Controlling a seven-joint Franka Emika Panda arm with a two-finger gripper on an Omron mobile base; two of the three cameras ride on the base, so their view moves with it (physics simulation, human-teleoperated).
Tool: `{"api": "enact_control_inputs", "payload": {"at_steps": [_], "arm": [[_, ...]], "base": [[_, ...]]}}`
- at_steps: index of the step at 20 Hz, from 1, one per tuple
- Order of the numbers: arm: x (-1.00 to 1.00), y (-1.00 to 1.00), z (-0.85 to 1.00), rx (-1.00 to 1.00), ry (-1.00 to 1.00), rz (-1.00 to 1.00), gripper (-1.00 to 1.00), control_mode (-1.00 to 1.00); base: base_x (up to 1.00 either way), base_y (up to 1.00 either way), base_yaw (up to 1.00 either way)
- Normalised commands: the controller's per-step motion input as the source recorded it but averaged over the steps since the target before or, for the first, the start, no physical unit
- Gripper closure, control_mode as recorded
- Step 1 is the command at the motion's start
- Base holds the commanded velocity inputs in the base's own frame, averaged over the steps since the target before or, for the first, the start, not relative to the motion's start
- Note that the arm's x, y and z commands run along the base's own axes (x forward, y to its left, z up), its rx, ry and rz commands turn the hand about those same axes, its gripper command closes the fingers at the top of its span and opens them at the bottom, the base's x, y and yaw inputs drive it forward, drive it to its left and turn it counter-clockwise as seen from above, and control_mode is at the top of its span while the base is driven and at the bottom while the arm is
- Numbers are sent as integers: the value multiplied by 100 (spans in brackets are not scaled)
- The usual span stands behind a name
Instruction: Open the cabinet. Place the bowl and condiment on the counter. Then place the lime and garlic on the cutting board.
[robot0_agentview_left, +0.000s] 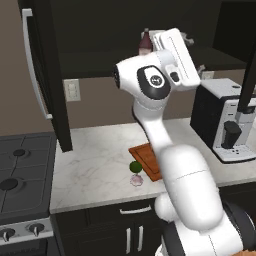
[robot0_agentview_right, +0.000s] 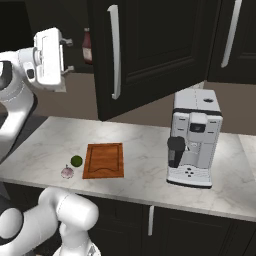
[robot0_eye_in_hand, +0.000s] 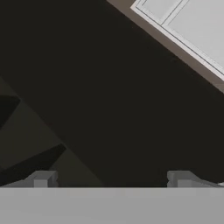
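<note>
In the right base view the gripper (robot0_agentview_right: 69, 55) hangs spread wide and empty at the opened cabinet (robot0_agentview_right: 150, 45), just left of the condiment (robot0_agentview_right: 87, 46) on its shelf. Below on the counter (robot0_agentview_right: 145, 150) lie the garlic (robot0_agentview_right: 67, 172), then the lime (robot0_agentview_right: 76, 161) (both just beside the cutting board (robot0_agentview_right: 104, 160), not on it).

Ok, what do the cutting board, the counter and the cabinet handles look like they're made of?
Cutting board: reddish-brown wood, matte, judging by its colour and faint grain. Counter: white marble or a lookalike, with grey veining. Cabinet handles: probably metal, pale silver with a soft sheen.
</note>
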Motion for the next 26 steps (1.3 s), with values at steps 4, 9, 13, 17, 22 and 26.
{"api": "enact_control_inputs", "payload": {"at_steps": [4, 9, 13, 17, 22, 26], "arm": [[20, -37, 1, 4, -7, -1, -100, -100], [23, -32, 0, 3, -6, -1, -100, -100], [25, -22, 0, 0, -4, 0, -100, -100], [19, -18, 0, 0, -5, 0, -100, -100], [19, -11, 0, 0, -4, -1, -100, -100], [13, -21, 0, 0, -5, -1, -100, -100]], "base": [[0, 0, 0], [0, 0, 0], [0, 0, 0], [0, 0, 0], [0, 0, 0], [0, 0, 0]]}}
